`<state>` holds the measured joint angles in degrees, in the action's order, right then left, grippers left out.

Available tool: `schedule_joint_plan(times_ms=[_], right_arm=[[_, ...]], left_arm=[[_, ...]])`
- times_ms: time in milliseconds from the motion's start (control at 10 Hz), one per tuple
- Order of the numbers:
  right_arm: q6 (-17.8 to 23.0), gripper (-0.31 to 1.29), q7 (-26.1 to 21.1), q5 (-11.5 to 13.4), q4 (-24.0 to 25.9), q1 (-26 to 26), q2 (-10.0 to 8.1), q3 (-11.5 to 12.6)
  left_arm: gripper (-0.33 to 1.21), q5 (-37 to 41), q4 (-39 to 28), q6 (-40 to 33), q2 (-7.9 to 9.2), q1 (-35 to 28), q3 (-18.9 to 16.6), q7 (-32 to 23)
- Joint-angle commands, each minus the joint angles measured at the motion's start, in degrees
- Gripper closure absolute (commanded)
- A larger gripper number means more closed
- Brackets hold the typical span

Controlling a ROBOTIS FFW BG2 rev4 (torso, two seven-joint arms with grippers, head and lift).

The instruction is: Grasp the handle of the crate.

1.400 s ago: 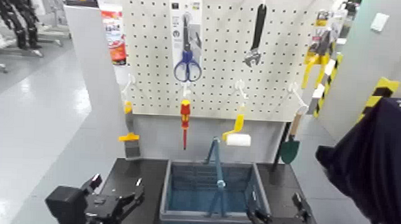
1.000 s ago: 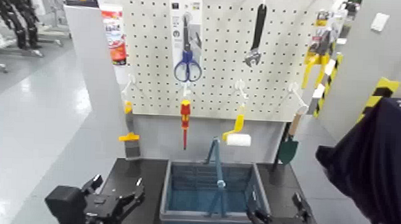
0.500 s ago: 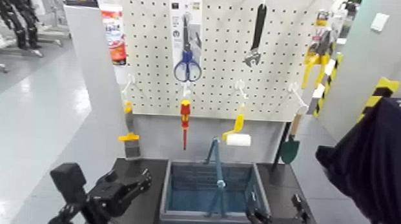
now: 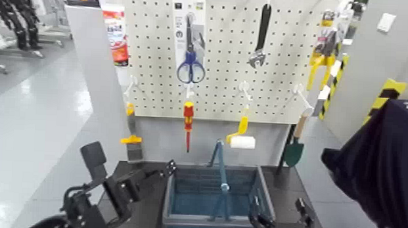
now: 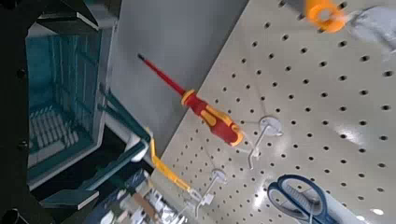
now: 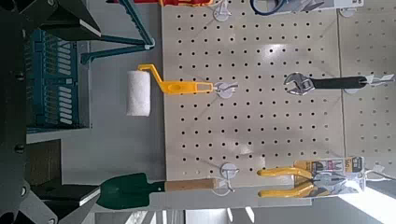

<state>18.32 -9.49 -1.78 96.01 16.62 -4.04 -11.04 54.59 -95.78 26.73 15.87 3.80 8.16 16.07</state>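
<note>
two grippers show in the head view, one at each lower corner of the crate [image 4: 215, 198]. the left gripper [image 4: 163, 171] is raised beside the crate's left rim, its dark fingers reaching toward the near-left corner of the basket and not touching the handle [image 4: 221, 169]; its fingers are spread. the right gripper [image 4: 277, 225] sits low at the table's front right, just beside the crate's right wall, and its fingers stand apart with nothing between them.

the crate rests on the dark table [image 4: 289, 185] below the pegboard [image 4: 226, 50], centred before the robot. its slatted blue-grey walls and grey rim are seen from above. the teal handle arches up over the crate's middle, running from the back rim to the front, with a small lighter knob [image 4: 224, 186] at mid-length. nothing holds it.

on the pegboard hang blue-handled scissors [image 4: 190, 63], a dark wrench [image 4: 260, 37], a red-and-yellow screwdriver [image 4: 188, 121], a yellow-handled paint roller [image 4: 240, 136], a green trowel [image 4: 296, 147] and a scraper [image 4: 132, 140]. a dark cloth [image 4: 382, 169] fills the right edge.

the left wrist view shows the crate [image 5: 56, 93] close by with the screwdriver [image 5: 191, 101] beyond it. the right wrist view shows the crate [image 6: 56, 79], the roller [image 6: 140, 91] and the trowel [image 6: 126, 189].
</note>
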Motion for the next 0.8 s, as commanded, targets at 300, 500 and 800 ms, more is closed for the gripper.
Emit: schedule_joint_plan(times_ms=[300, 500, 800], right_arm=[[0.2, 0.14, 0.0, -0.2, -0.3, -0.1, 0.17, -0.2], [0.4, 0.14, 0.0, -0.3, -0.6, -0.2, 0.17, -0.3], [0.8, 0.14, 0.0, -0.6, -1.0, -0.5, 0.26, -0.6]], left_arm=[[0.09, 15.5, 9.8, 7.1, 3.02, 9.5, 6.2, 2.1], [0.09, 19.3, 14.7, 9.8, 3.02, 13.6, 8.3, 4.1], [0.09, 26.8, 21.6, 14.1, 2.67, 19.1, 11.9, 5.0]])
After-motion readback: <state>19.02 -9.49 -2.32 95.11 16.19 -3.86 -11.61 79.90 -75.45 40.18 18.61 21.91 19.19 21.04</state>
